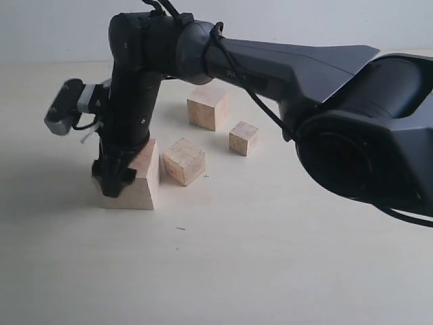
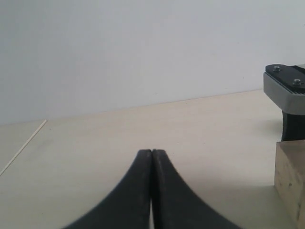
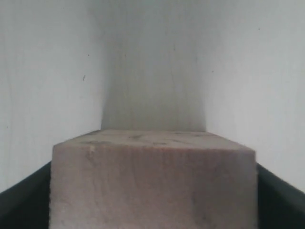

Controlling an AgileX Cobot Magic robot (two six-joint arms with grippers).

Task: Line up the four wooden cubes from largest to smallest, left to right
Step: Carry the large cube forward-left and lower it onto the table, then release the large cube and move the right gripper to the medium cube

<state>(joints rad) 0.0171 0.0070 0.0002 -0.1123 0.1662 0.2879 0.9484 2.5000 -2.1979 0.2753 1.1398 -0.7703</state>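
Nearest the camera, the black arm (image 1: 352, 122) reaches across to the left of the pale surface (image 1: 270, 271), its right hand (image 1: 114, 177) clamped on opposite flat faces of the largest pale wooden cube (image 1: 139, 184), judged rigid, light and non-slip; the left hand (image 2: 151, 160) is closed on nothing.

The largest cube (image 1: 139, 186) leftmost; smaller cubes (image 1: 184, 161) rightward.

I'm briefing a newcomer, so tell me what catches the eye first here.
The black right arm reaches across to the left, its right gripper closed on the largest cube. Right of it in the exterior view stand the near cube, the far cube and the smallest cube. The left gripper is shut, empty.
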